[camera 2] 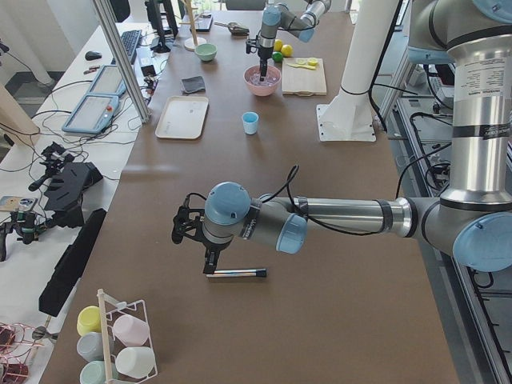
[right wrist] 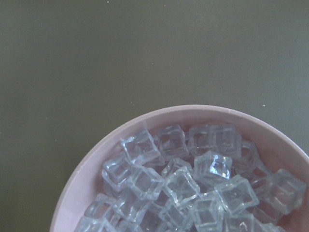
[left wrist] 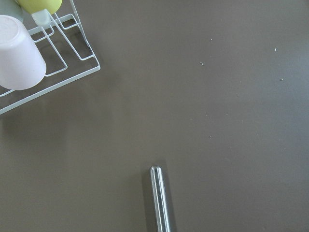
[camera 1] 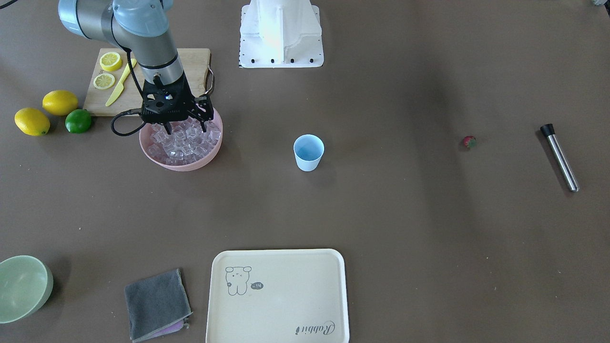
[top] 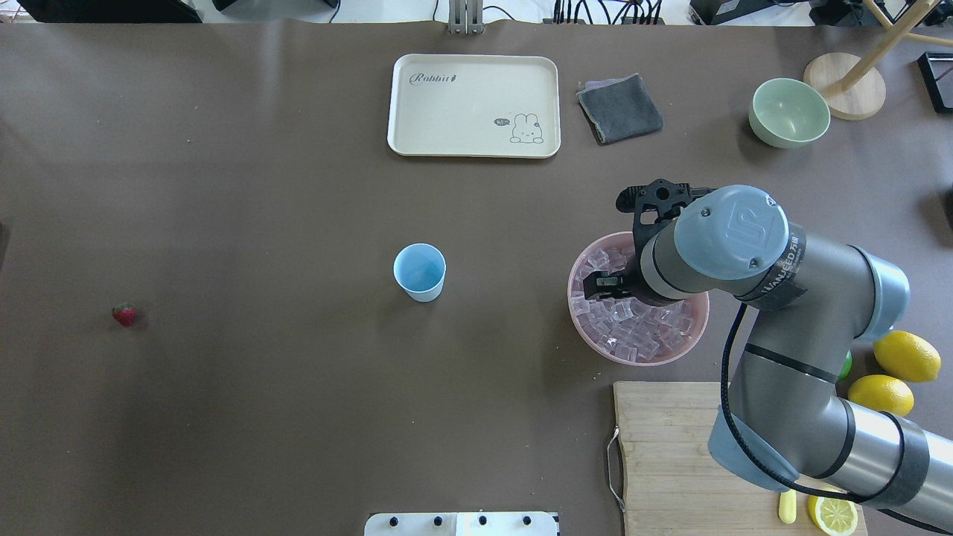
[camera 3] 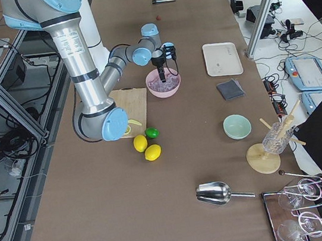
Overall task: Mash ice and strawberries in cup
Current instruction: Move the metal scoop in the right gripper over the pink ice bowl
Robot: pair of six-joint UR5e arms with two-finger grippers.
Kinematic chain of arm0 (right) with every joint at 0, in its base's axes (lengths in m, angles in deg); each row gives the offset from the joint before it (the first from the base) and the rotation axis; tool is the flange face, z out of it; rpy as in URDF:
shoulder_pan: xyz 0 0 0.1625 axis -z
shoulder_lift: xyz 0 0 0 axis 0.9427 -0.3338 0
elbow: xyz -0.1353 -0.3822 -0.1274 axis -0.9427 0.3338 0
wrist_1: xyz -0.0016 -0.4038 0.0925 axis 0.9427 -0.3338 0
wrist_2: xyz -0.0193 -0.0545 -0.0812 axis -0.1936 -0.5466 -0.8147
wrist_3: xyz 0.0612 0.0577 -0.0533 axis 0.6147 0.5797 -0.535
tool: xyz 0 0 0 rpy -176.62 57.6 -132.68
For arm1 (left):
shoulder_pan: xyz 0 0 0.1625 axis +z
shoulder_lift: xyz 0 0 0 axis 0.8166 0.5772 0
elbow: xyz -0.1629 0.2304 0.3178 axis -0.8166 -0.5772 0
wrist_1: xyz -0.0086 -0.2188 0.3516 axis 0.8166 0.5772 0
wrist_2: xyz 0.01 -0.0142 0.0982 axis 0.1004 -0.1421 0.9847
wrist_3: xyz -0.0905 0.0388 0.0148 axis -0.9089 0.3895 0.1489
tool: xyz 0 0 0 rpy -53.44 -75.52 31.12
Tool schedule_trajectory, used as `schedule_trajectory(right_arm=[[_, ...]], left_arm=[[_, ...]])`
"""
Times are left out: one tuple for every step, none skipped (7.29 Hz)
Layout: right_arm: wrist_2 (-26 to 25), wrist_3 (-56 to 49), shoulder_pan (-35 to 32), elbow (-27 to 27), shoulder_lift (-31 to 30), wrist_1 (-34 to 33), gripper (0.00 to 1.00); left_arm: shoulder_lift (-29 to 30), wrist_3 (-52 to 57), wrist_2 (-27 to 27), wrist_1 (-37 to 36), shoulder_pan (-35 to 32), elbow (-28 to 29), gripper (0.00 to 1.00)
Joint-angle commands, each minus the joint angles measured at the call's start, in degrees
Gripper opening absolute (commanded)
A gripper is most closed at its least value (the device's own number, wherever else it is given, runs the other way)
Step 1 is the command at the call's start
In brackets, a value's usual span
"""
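The light blue cup [camera 1: 308, 152] stands upright and empty mid-table, also in the overhead view [top: 420, 272]. The red strawberry [camera 1: 469, 141] [top: 124, 313] lies alone on the table, far from the cup. Ice cubes [camera 1: 183, 143] fill a pink bowl [camera 1: 181, 165]; they show close up in the right wrist view [right wrist: 193, 188]. My right gripper [camera 1: 186, 127] is open, its fingertips down at the top of the ice. My left gripper [camera 2: 210, 262] hovers open above a steel muddler [camera 2: 236, 274].
A cutting board [camera 1: 143, 81] with lemon slices and a yellow knife lies behind the bowl, with lemons [camera 1: 32, 121] and a lime [camera 1: 78, 121] beside it. A cream tray [camera 1: 279, 295], grey cloth [camera 1: 157, 305] and pale green bowl [camera 1: 24, 286] line the far edge. A cup rack [left wrist: 29, 58] stands near the muddler [left wrist: 160, 198].
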Motion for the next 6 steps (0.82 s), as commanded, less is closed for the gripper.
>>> schedule_trajectory(right_arm=[[-1.1,-0.7,1.9,0.0,0.7,-4.5,0.67],[-1.8,-0.8,2.2,-0.2,1.0,-5.2,0.67],[-2.0,-1.0,3.1,0.6,1.0,-5.2,0.66],[-2.3,-1.1,3.2,1.3,1.4,-5.5,0.63],[-2.8,-1.2,3.6,1.5,1.5,-5.5,0.61],[-2.9,-1.6,3.5,1.6,1.3,-5.6,0.47]], left_arm=[[-0.1,0.0,0.0,-0.1,0.0,0.0,0.99],[-0.1,0.0,0.0,0.0,-0.1,0.0,0.99],[-0.1,0.0,0.0,0.0,-0.3,-0.1,0.99],[-0.1,0.0,0.0,0.0,-0.3,-0.1,0.99],[-0.2,0.0,0.0,0.0,-0.3,-0.1,0.99],[-0.2,0.1,0.0,0.0,-0.3,0.0,0.99]])
